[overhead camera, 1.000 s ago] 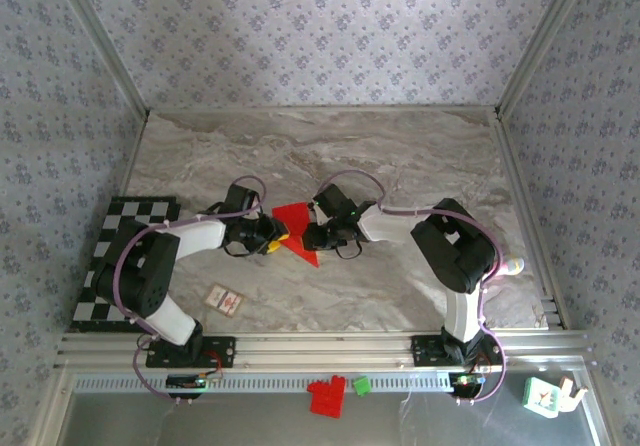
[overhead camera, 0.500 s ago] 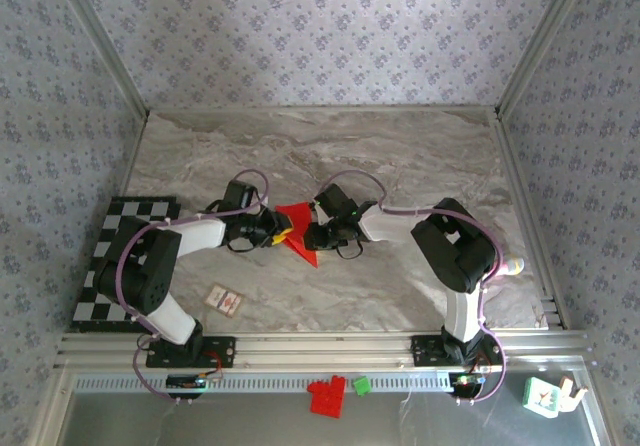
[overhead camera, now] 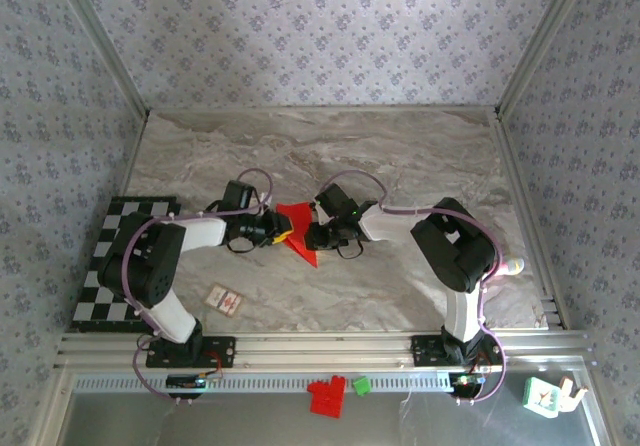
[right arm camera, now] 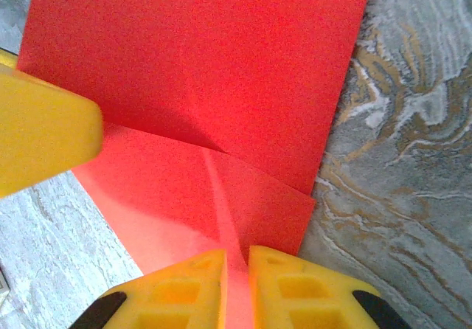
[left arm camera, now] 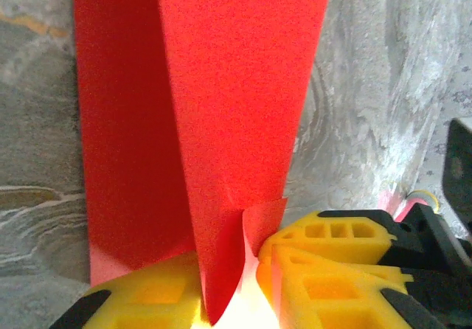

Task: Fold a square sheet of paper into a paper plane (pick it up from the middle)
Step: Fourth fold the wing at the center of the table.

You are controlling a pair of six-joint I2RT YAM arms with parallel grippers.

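Folded red paper lies mid-table, plain. Right gripper pinches its creased edge, fingers nearly together. Left gripper straddles a raised flap; grip cannot be told. Bare marble table beyond the far edge.

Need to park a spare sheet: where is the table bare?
Bare: the far half of the table, behind both arms; also the near strip between card and right arm. Crowded: the centre, where left tool and right tool meet at the paper.
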